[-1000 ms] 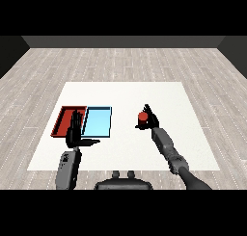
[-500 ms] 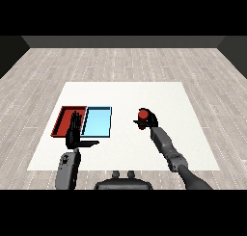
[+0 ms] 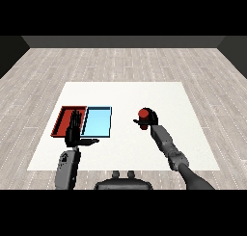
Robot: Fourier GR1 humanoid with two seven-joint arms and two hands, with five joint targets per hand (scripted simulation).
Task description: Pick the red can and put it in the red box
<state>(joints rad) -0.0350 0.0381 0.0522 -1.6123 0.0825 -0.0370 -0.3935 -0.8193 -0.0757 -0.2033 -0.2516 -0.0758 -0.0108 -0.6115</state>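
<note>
The small red cylindrical can (image 3: pixel 143 116) stands on the white table (image 3: pixel 125 93) at about three o'clock from the two trays, well apart from them. I judge it light, rigid and smooth-sided, so it could slip or tip if taken too near its top; the sensible hold is around the middle of its curved wall, with thumb and fingers on opposite sides.

My right hand (image 3: pixel 149 119), black on a grey forearm, is at the can, with its fingers curled round the side of it. The can's red top shows at ten o'clock from the hand. I cannot tell whether the can rests on the table or is lifted off it.

My left hand (image 3: pixel 74 132) hovers with fingers straight and pointing to twelve o'clock, thumb spread toward three o'clock, holding nothing. It overlaps the near edge of the shallow red rectangular tray (image 3: pixel 62 120), which lies touching the light blue rectangular tray (image 3: pixel 98 122) at its three o'clock side.
</note>
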